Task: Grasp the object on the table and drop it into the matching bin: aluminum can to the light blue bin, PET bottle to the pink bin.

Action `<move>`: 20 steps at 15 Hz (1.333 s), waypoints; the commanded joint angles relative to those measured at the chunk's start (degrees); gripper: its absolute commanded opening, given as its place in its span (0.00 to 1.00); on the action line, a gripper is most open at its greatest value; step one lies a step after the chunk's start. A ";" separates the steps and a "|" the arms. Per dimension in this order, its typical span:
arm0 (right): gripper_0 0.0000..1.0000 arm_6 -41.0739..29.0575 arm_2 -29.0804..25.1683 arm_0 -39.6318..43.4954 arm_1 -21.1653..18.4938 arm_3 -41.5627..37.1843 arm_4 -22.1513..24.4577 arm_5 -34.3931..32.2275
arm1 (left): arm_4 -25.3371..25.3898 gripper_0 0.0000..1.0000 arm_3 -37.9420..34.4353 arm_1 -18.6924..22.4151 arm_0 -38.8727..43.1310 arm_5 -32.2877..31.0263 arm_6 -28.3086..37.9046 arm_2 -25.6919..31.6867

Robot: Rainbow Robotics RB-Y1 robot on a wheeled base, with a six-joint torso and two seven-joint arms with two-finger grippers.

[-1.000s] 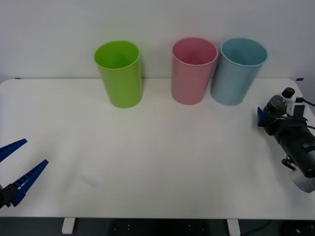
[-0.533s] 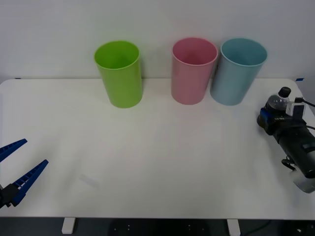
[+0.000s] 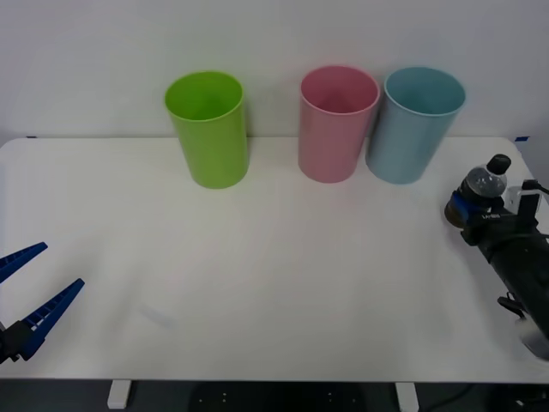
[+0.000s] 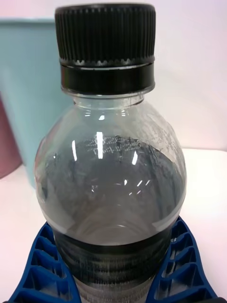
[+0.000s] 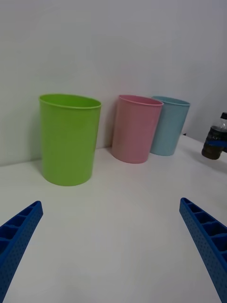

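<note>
The PET bottle (image 3: 482, 184), small with dark contents and a black cap, stands upright at the table's (image 3: 274, 283) right edge, just right of the light blue bin (image 3: 415, 124). My right gripper (image 3: 468, 207) is shut on its lower body; in the right wrist view blue fingers (image 4: 182, 265) press both sides of the bottle (image 4: 111, 175). Whether its base touches the table is hidden. The pink bin (image 3: 336, 123) stands left of the blue one. My left gripper (image 3: 34, 292) hangs open at the near left edge, far from everything.
A lime green bin (image 3: 208, 128) stands at the back, left of the pink one. All three bins line the table's far edge against a white wall. The left wrist view shows the green bin (image 5: 68, 137), pink bin (image 5: 136, 128), blue bin (image 5: 169, 125) and bottle (image 5: 215, 142).
My right arm has shifted slightly with the bottle held in its fingers. The left arm and the bins have not moved.
</note>
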 commanded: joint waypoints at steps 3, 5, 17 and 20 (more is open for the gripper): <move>0.00 -7.58 2.90 9.38 0.00 -14.32 0.37 -0.08 | 0.00 1.00 0.00 0.00 0.00 0.00 0.00 0.00; 0.00 -11.62 3.69 12.72 -0.09 -19.94 2.75 -0.43 | 0.00 1.00 0.00 0.00 0.00 0.00 0.00 0.00; 0.00 -31.93 6.15 15.62 -6.51 -38.05 7.32 -6.24 | 0.00 1.00 0.00 0.00 0.00 0.00 0.00 0.00; 0.00 -32.02 6.76 13.51 -9.58 -39.89 7.32 -6.50 | 0.00 1.00 0.00 0.00 0.00 0.00 0.00 0.00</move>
